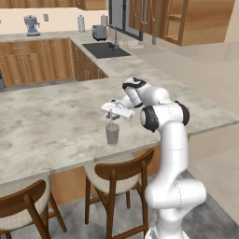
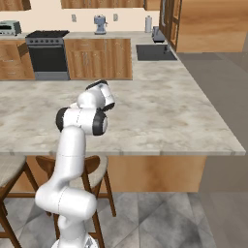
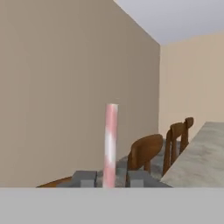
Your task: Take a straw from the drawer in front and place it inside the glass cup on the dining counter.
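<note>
Pinkish-white straw (image 3: 110,144) stands upright between the gripper (image 3: 110,178) fingertips, jaws close beside it; whether they still pinch it cannot be told. Gripper hovers directly above the glass cup (image 1: 112,134) on the marbled table (image 1: 51,121).

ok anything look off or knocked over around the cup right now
Nothing stands out. The glass cup stands upright on the dining counter, near its front edge, with nothing spilled around it. The claw hovers just above it, and the hand view shows the straw straight between its fingertips. The stools below sit upright.
</note>
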